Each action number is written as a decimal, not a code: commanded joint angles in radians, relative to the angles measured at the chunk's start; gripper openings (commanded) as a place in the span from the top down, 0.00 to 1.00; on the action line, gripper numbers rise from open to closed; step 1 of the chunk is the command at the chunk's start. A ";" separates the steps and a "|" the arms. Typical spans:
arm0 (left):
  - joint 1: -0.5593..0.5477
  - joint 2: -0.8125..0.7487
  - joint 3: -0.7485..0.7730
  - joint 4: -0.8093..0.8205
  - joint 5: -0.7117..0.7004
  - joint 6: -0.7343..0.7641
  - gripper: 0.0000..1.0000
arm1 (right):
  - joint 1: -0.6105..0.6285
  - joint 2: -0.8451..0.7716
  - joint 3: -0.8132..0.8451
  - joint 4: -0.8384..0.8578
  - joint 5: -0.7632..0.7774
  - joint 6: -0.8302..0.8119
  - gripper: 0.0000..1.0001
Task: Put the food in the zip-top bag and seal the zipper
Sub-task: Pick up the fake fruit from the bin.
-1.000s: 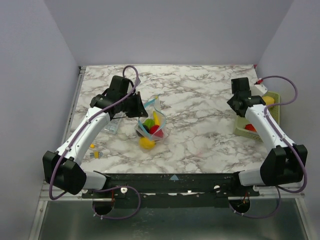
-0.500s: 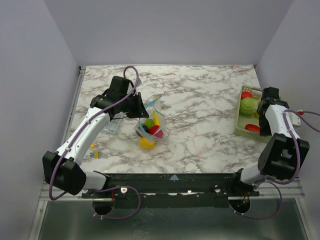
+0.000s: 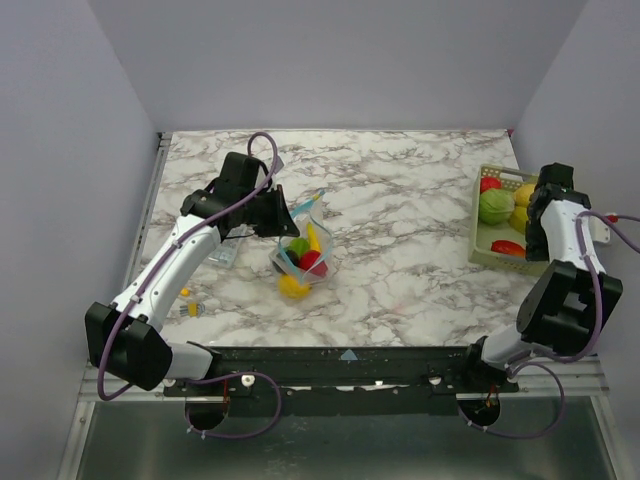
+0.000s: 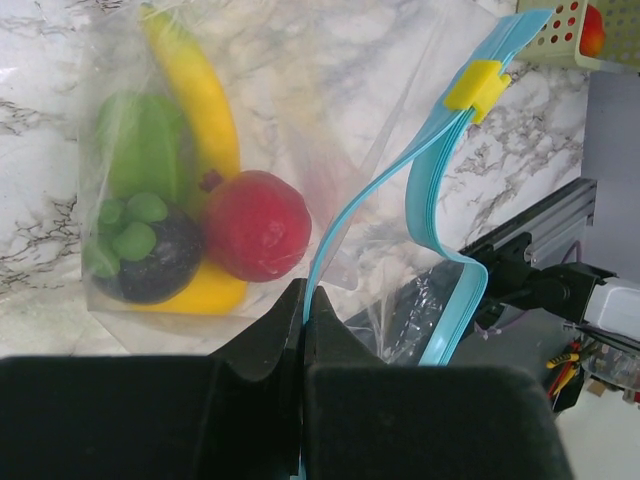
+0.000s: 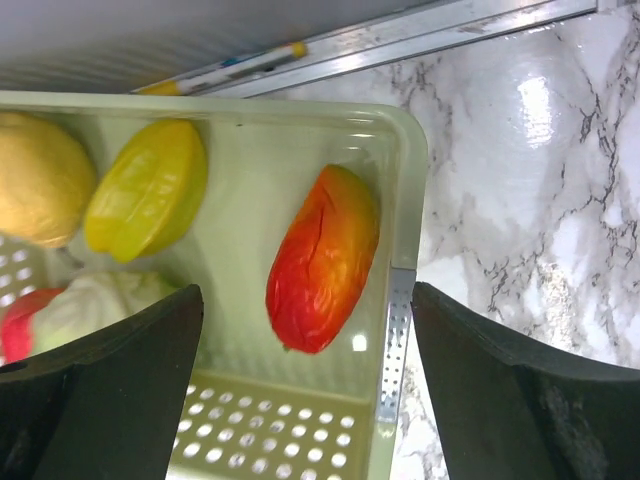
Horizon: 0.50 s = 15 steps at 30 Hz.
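The clear zip-top bag (image 3: 303, 258) lies left of the table's centre with its mouth raised. My left gripper (image 3: 277, 214) is shut on the teal-blue zipper (image 4: 322, 262) near one end; the yellow slider (image 4: 477, 85) sits at the far end. Inside the bag are a yellow banana (image 4: 199, 92), a green piece (image 4: 140, 140), a dark mangosteen (image 4: 140, 248) and a red fruit (image 4: 256, 225). My right gripper (image 5: 310, 392) is open and empty above the mesh basket (image 5: 395, 330), over a red-orange fruit (image 5: 325, 258).
The yellow-green basket (image 3: 482, 248) stands at the right edge with a green fruit (image 3: 494, 207), yellow ones (image 3: 522, 195) and red ones (image 3: 508, 248). A flat clear packet (image 3: 226, 250) and a small yellow item (image 3: 189, 307) lie at the left.
My right arm has pulled back to the right and now hangs over the near side of the basket. My left gripper keeps its hold on the zipper and has barely moved.
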 commanded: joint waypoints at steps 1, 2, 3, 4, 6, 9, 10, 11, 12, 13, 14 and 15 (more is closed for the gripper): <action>-0.017 -0.006 0.012 0.003 0.029 -0.013 1.00 | 0.003 -0.091 0.041 -0.015 0.000 -0.059 0.13; -0.019 -0.003 0.012 0.005 0.028 -0.014 1.00 | 0.002 -0.098 0.042 -0.002 0.002 -0.067 0.13; -0.022 0.002 0.016 0.010 0.028 -0.018 1.00 | 0.002 -0.098 0.044 0.008 0.002 -0.075 0.12; -0.025 0.005 0.020 0.013 0.031 -0.021 1.00 | 0.003 -0.089 0.054 0.002 -0.002 -0.072 0.11; -0.032 0.012 0.032 0.010 0.035 -0.023 1.00 | 0.003 -0.060 0.070 -0.003 -0.024 -0.061 0.10; -0.043 0.014 0.047 0.007 0.027 -0.023 1.00 | 0.002 0.012 0.102 -0.017 -0.070 -0.026 0.08; -0.044 0.014 0.049 0.003 0.026 -0.022 1.00 | 0.001 0.039 0.117 -0.027 -0.080 -0.009 0.07; -0.045 0.014 0.051 0.000 0.024 -0.022 1.00 | 0.002 0.070 0.128 -0.034 -0.085 0.009 0.07; -0.045 0.014 0.052 -0.003 0.024 -0.021 1.00 | 0.001 0.091 0.135 -0.038 -0.093 0.022 0.07; -0.046 0.012 0.052 -0.005 0.021 -0.019 1.00 | 0.002 0.114 0.137 -0.039 -0.097 0.036 0.07; -0.046 0.012 0.054 -0.008 0.019 -0.017 1.00 | 0.002 0.131 0.137 -0.036 -0.101 0.046 0.07; -0.047 0.011 0.054 -0.011 0.018 -0.016 1.00 | 0.001 0.146 0.132 -0.030 -0.104 0.052 0.07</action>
